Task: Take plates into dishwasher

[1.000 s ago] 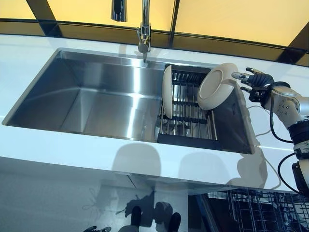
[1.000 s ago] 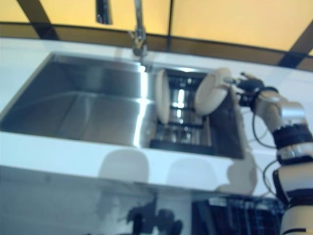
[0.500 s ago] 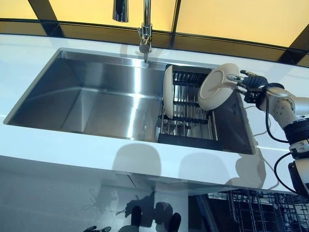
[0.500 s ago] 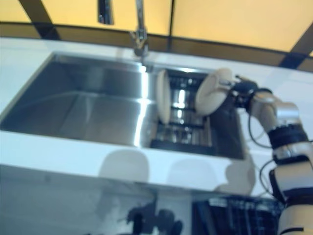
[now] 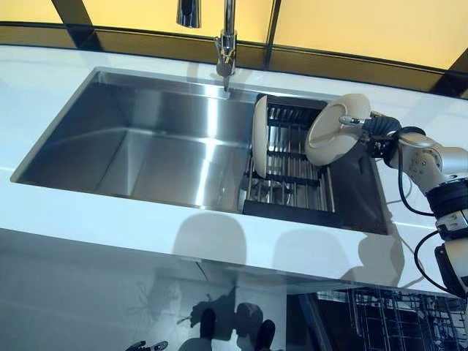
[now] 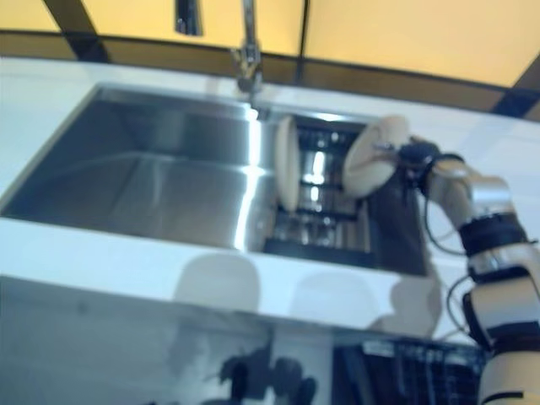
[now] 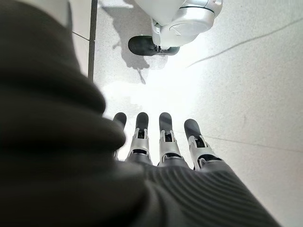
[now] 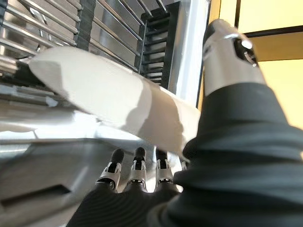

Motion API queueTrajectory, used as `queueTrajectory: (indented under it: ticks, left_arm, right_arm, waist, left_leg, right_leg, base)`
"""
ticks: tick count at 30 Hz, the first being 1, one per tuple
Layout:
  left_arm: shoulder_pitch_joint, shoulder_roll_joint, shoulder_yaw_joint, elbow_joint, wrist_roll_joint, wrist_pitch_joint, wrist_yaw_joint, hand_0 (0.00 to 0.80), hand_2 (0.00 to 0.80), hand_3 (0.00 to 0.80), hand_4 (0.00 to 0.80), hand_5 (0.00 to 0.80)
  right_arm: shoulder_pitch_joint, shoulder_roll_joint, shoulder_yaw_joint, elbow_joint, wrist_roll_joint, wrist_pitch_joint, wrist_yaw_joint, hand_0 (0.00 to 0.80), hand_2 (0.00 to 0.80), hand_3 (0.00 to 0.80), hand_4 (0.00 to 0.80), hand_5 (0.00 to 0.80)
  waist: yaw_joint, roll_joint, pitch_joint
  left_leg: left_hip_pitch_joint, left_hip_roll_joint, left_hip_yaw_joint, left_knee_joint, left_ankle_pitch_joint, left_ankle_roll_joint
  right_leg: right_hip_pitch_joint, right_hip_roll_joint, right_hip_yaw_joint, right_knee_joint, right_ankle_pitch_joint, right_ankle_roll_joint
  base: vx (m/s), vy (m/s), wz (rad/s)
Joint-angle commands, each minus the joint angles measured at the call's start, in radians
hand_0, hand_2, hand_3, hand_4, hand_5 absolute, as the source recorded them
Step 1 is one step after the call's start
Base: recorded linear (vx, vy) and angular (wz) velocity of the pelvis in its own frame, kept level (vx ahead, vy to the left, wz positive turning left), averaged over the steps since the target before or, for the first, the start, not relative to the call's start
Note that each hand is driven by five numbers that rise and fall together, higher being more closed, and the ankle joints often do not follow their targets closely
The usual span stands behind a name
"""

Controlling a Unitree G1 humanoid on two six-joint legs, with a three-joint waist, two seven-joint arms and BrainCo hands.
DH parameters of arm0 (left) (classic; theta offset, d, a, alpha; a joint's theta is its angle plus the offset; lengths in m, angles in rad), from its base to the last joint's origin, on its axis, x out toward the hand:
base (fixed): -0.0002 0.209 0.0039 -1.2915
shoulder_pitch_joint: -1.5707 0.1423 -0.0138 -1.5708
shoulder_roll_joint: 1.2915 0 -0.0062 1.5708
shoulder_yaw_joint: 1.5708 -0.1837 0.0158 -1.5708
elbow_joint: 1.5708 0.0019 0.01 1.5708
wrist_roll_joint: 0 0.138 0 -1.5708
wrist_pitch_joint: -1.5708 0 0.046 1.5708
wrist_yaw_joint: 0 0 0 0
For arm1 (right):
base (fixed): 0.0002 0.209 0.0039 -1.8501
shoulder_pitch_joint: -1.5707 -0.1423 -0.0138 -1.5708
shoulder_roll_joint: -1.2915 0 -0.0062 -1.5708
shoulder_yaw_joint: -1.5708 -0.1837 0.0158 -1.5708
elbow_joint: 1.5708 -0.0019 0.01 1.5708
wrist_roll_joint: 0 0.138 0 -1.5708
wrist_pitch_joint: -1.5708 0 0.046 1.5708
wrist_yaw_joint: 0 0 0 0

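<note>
Nearest the robot, below the front edge of the white desk (image 5: 110,219), the wire rack of the open dishwasher (image 5: 387,318) shows under the sink's right end. The left hand (image 7: 161,142) hangs low over the floor (image 7: 246,94), well away from the sink, its fingers (image 7: 165,130) straight and released, holding nothing.

The stainless sink (image 5: 146,146) is set into the desk. Its left part is a bare basin; a black dish rack (image 5: 289,175) sits in its right part. One cream plate (image 5: 259,135) stands on edge at the rack's left side, toward the basin.

A second cream plate (image 5: 333,131) is tilted above the rack's right side, its face turned toward the basin. The right hand (image 5: 380,131) reaches in from the sink's right rim and meets this plate at its right edge. In the right wrist view the plate (image 8: 109,99) lies between the thumb (image 8: 232,56) on one face and the fingers (image 8: 137,172) under the other, so the hand is grasping it in a pinch.

Behind the sink, the tap (image 5: 227,44) rises at the middle of the back rim, and beyond it a dark ledge runs under yellow panels (image 5: 365,25).
</note>
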Motion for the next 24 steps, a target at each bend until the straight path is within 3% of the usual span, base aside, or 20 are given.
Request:
queueTrajectory:
  ticks: [1, 5, 6, 7, 8, 24]
  left_arm:
    - [0.0, -0.006, -0.057, 0.021, -0.026, -0.016, 0.011, 0.0, 0.0, 0.0, 0.0, 0.0]
    - [0.001, -0.006, -0.057, 0.017, -0.033, -0.019, 0.012, 0.0, 0.0, 0.0, 0.0, 0.0]
    - [0.001, -0.007, -0.056, 0.018, -0.035, -0.022, 0.011, 0.0, 0.0, 0.0, 0.0, 0.0]
    - [0.0, -0.007, -0.057, 0.019, -0.037, -0.022, 0.012, 0.0, 0.0, 0.0, 0.0, 0.0]
    - [0.002, -0.007, -0.056, 0.019, -0.035, -0.023, 0.009, 0.0, 0.0, 0.0, 0.0, 0.0]
    - [0.012, -0.002, -0.064, 0.017, -0.019, -0.042, 0.009, 0.0, 0.0, 0.0, 0.0, 0.0]
  right_arm:
    - [-0.146, -0.011, 0.066, 0.0, 0.028, -0.03, 0.0, 0.0, 0.0, 0.0, 0.0, 0.0]
    - [-0.148, -0.008, 0.067, 0.006, 0.023, -0.036, 0.001, 0.0, 0.0, 0.0, 0.0, 0.0]
    - [-0.147, -0.009, 0.065, 0.01, 0.011, -0.041, 0.004, 0.405, 0.405, 0.405, 0.405, 0.405]
    - [-0.15, -0.006, 0.068, 0.015, -0.01, -0.051, -0.008, 0.649, 0.649, 0.649, 0.649, 0.649]
    - [-0.153, -0.008, 0.069, 0.019, -0.028, -0.054, -0.007, 0.8, 0.8, 0.8, 0.8, 0.8]
    - [-0.205, -0.07, 0.088, 0.021, -0.148, -0.123, -0.115, 0.8, 0.8, 0.8, 0.8, 0.8]
  waist:
    - [0.015, -0.006, -0.013]
    - [0.018, -0.006, -0.01]
    - [0.019, -0.006, -0.01]
    - [0.021, -0.007, -0.01]
    - [0.022, -0.006, -0.01]
    - [0.019, -0.017, -0.024]
  left_leg:
    - [0.0, -0.028, -0.005, -0.004, -0.073, 0.001]
    - [-0.001, -0.027, -0.007, -0.004, -0.073, 0.001]
    - [-0.002, -0.028, -0.009, -0.004, -0.073, 0.002]
    - [-0.002, -0.027, -0.01, -0.004, -0.072, 0.001]
    - [-0.002, -0.028, -0.011, -0.004, -0.073, 0.002]
    - [0.021, -0.026, -0.003, -0.004, -0.083, 0.004]
  right_leg:
    - [0.029, 0.017, 0.008, 0.0, -0.066, 0.023]
    - [0.028, 0.016, 0.005, 0.0, -0.066, 0.023]
    - [0.028, 0.016, 0.005, 0.0, -0.067, 0.023]
    - [0.028, 0.016, 0.004, 0.0, -0.067, 0.022]
    - [0.028, 0.016, 0.003, 0.0, -0.067, 0.023]
    - [0.045, 0.016, 0.005, 0.0, -0.067, 0.031]
  base:
    - [0.017, 0.016, 0.03]
    - [0.005, 0.004, 0.01]
    - [0.0, 0.0, 0.0]
    - [0.0, 0.0, 0.0]
    - [0.0, 0.0, 0.0]
    - [0.0, 0.0, 0.0]
